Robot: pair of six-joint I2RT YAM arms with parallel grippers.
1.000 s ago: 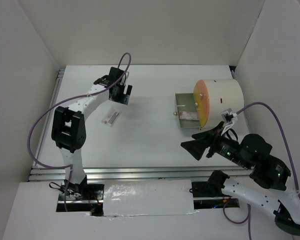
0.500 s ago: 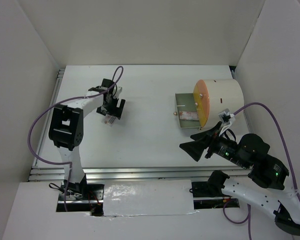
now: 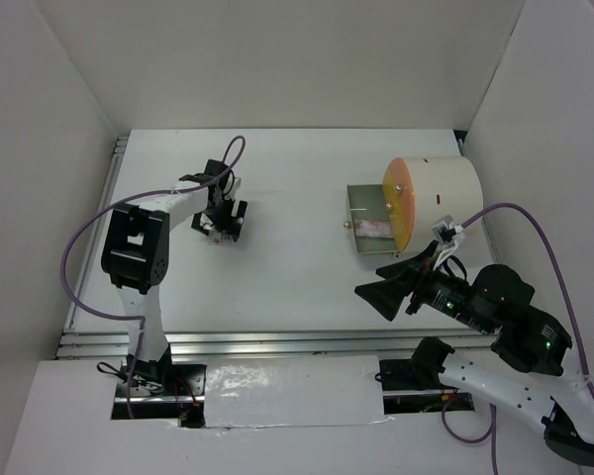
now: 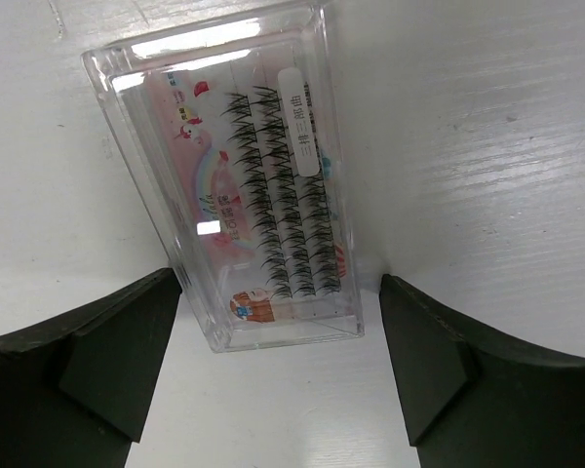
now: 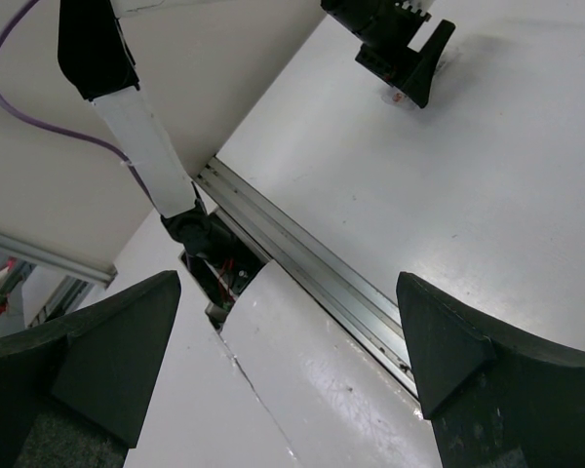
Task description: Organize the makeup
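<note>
Far to the left of the white cylinder [image 3: 441,193], across the white surface [image 3: 297,267], the left claw [image 3: 221,220] is lowered over a packet [image 3: 214,236]. The left wrist view shows this packet [image 4: 244,175] as a clear flat case lying on the surface, with rows of dark lashes over a pink printed card. The left claw [image 4: 278,366] has its fingers [image 4: 127,361] spread apart, one on each side of the packet's near end. Whether they touch the case I cannot tell.

On the cylinder's left side, next to its orange front [image 3: 398,203], a drawer [image 3: 361,198] is pulled out. A small pinkish item [image 3: 374,229] lies in it, too small to make out.

Just in front of the cylinder, on the side nearer the arm bases, the right claw [image 3: 388,280] hangs above the surface. Its dark fingers [image 5: 448,361] are wide apart and hold nothing.
</note>
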